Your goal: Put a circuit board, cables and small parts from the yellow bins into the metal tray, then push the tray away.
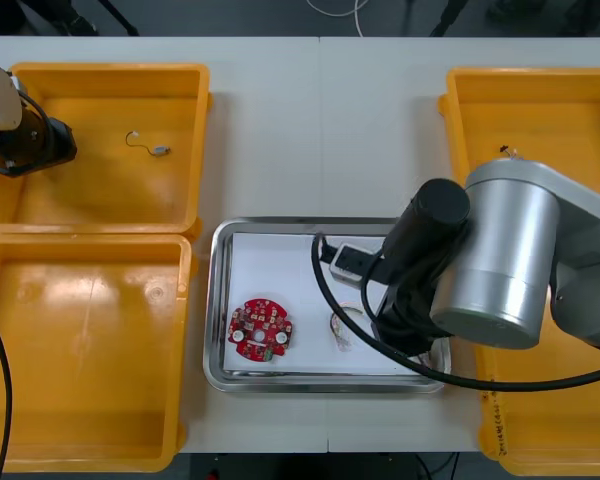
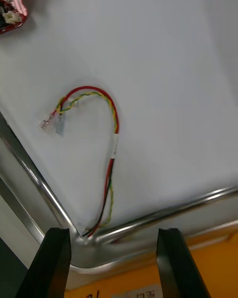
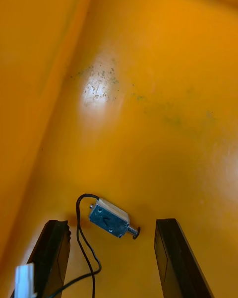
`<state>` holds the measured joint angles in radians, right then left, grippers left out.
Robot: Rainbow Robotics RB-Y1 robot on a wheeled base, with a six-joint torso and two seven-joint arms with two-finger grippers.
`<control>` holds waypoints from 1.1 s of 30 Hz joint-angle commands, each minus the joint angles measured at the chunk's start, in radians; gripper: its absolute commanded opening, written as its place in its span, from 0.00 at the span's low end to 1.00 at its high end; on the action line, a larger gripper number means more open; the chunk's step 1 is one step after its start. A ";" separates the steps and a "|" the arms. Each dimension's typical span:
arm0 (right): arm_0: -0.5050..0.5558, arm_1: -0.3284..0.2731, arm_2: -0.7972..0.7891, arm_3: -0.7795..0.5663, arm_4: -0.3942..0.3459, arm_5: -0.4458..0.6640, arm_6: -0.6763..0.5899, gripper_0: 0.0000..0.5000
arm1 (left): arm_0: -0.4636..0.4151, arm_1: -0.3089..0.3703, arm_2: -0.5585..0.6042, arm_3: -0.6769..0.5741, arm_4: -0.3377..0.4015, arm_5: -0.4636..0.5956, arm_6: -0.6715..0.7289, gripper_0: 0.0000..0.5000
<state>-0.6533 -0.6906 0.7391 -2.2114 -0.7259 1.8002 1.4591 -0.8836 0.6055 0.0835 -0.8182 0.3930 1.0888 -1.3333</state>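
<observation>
A round red circuit board (image 1: 261, 331) and a red and yellow cable (image 1: 342, 328) lie on the white inside of the metal tray (image 1: 220, 300). My right arm (image 1: 500, 250) hangs over the tray's right part. In the right wrist view my right gripper (image 2: 114, 260) is open above the tray's corner rim (image 2: 163, 216), and the cable (image 2: 113, 144) lies loose just beyond the fingertips. My left gripper (image 3: 114, 258) is open low in the far left yellow bin (image 1: 110, 80). A small metal part (image 3: 110, 218) with a black wire lies between its fingers, untouched.
The near left yellow bin (image 1: 80, 350) holds nothing that I can see. Two more yellow bins (image 1: 540, 110) stand at the right, partly under my right arm. Bare table lies beyond the tray's far rim.
</observation>
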 commanded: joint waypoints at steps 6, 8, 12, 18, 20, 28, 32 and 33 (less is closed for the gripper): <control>-0.055 0.046 -0.244 -0.070 -0.027 0.120 -0.011 1.00 | -0.055 0.023 -0.018 0.011 0.004 -0.049 -0.106 1.00; -0.062 0.045 -0.279 -0.068 -0.035 0.120 -0.013 1.00 | -0.055 0.020 -0.018 0.011 0.004 -0.052 -0.106 1.00; -0.065 0.039 -0.380 -0.033 -0.075 0.120 -0.017 1.00 | -0.055 0.016 -0.016 0.011 0.004 -0.067 -0.104 1.00; -0.094 0.026 -0.523 0.104 -0.142 0.120 -0.019 1.00 | -0.054 0.007 -0.018 0.014 0.004 -0.069 -0.102 1.00; -0.108 0.022 -0.554 0.151 -0.147 0.120 -0.016 1.00 | -0.054 0.008 -0.019 0.022 0.006 -0.073 -0.106 0.89; -0.163 -0.013 -0.632 0.311 -0.099 0.120 -0.011 1.00 | -0.055 0.008 -0.073 0.085 0.030 -0.178 -0.112 0.00; -0.178 -0.023 -0.676 0.377 -0.090 0.120 -0.008 1.00 | -0.055 0.008 -0.073 0.088 0.041 -0.176 -0.115 0.00; -0.183 -0.024 -0.692 0.401 -0.090 0.120 -0.005 1.00 | -0.055 0.008 -0.073 0.091 0.044 -0.176 -0.116 0.00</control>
<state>-0.7792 -0.6754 0.1165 -1.8490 -0.8238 1.9158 1.4588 -0.8980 0.6057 0.0314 -0.7381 0.4157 0.9198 -1.3352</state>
